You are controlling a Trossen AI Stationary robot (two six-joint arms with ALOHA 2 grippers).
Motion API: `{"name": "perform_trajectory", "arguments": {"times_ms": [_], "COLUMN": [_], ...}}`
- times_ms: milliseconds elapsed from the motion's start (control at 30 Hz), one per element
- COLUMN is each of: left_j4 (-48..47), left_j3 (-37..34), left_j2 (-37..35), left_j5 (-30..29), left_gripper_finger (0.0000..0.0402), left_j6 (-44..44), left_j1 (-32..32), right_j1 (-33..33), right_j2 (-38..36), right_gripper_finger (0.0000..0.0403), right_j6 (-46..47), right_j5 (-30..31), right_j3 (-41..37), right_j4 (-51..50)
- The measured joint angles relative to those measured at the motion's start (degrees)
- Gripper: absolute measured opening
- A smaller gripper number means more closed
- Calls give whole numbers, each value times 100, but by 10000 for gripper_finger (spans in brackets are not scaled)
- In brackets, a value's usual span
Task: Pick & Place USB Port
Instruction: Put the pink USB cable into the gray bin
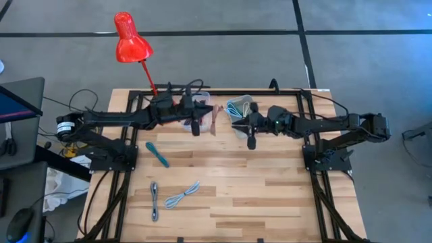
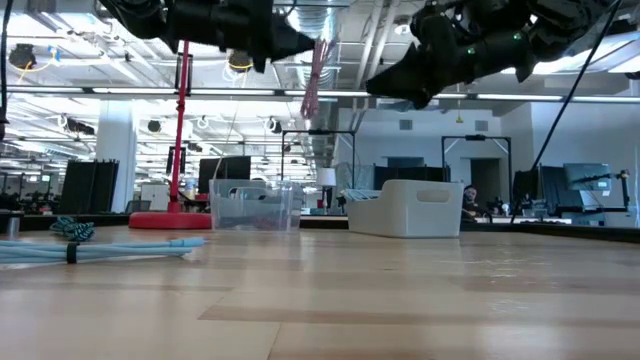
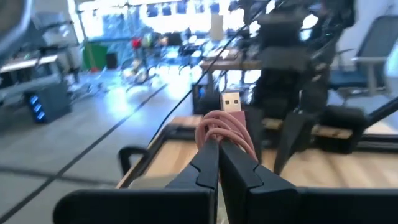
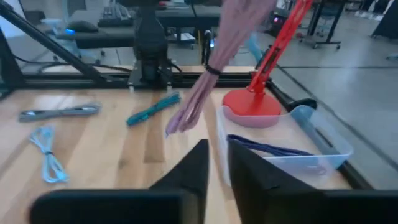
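Above the far middle of the surface (image 1: 256, 189), a bundled pink USB cable (image 1: 214, 120) hangs in the air, pinched by the left tool (image 1: 200, 121), whose fingers are closed on its upper loops just below the metal USB plug (image 3: 232, 100). Directly beside the cable, a clear plastic bin (image 2: 255, 207) sits on the left-arm side and a white bin (image 2: 408, 208) on the right-arm side. The right tool (image 1: 251, 140) hovers near the white bin, fingers almost together and holding nothing. Nearer the front lie a teal cable (image 1: 158, 154), a grey cable (image 1: 154, 200) and a light-blue cable (image 1: 183, 196). A red desk lamp (image 1: 129, 38) stands at the far edge.
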Motion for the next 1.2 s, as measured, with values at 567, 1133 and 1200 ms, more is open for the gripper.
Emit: {"name": "perform_trajectory", "arguments": {"times_ms": [567,1133,1200], "left_j4": [980,1134,1131], "left_j3": [0,0,0], "left_j2": [642,706,706], "left_j5": [207,224,244], "left_gripper_finger": [3,4,5], "left_j6": [9,-35,-35], "left_j1": [-334,-326,-330], "right_j1": [342,420,413], "right_j2": [564,1788,1808], "right_gripper_finger": [237,83,32], "right_j6": [268,84,-8], "right_j5": [6,1,14], "right_j3": [297,1237,1237], "right_j4": [633,636,618]}}
